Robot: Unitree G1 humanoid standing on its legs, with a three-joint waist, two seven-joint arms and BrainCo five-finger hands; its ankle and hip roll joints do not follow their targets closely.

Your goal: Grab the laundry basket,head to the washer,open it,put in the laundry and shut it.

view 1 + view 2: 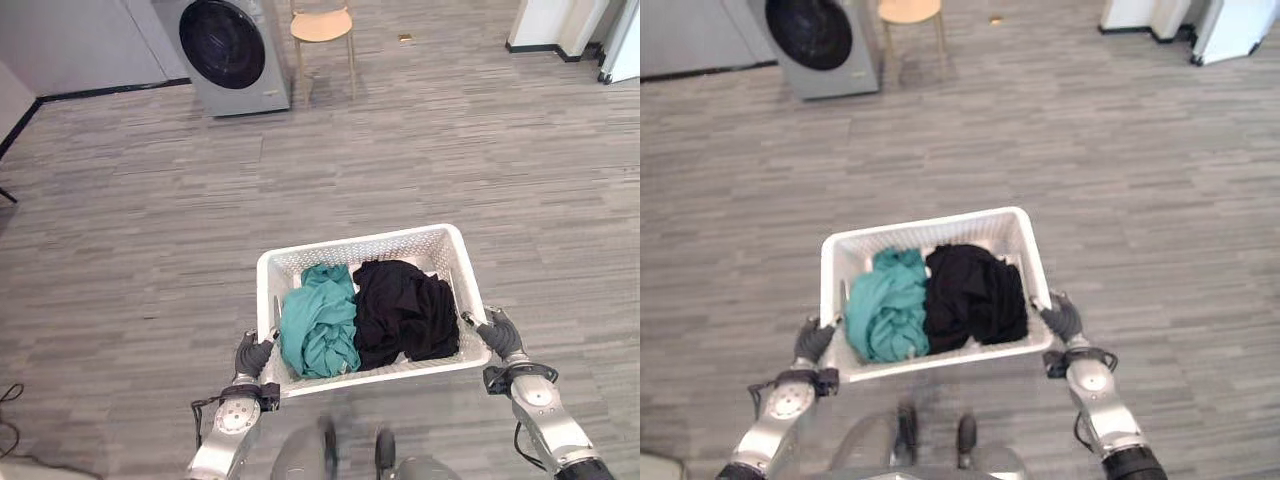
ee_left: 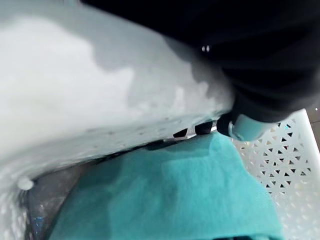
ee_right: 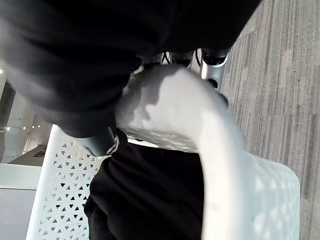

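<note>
— Counting what's here: how many things?
— One white basket point(image 1: 440, 243), two bundles in it, a teal cloth point(image 1: 318, 322) on the robot's left, a black cloth point(image 1: 402, 308) on its right. One washer point(image 1: 225, 50) far ahead, door closed, one wooden chair point(image 1: 322, 25) just beside it.
— Which way does the basket lie?
— Long axis crosswise, held above the grey floor point(image 1: 120, 220).
— The hands?
— The left hand point(image 1: 252, 354) and the right hand point(image 1: 498, 335) each curl round the rim at one short end.
</note>
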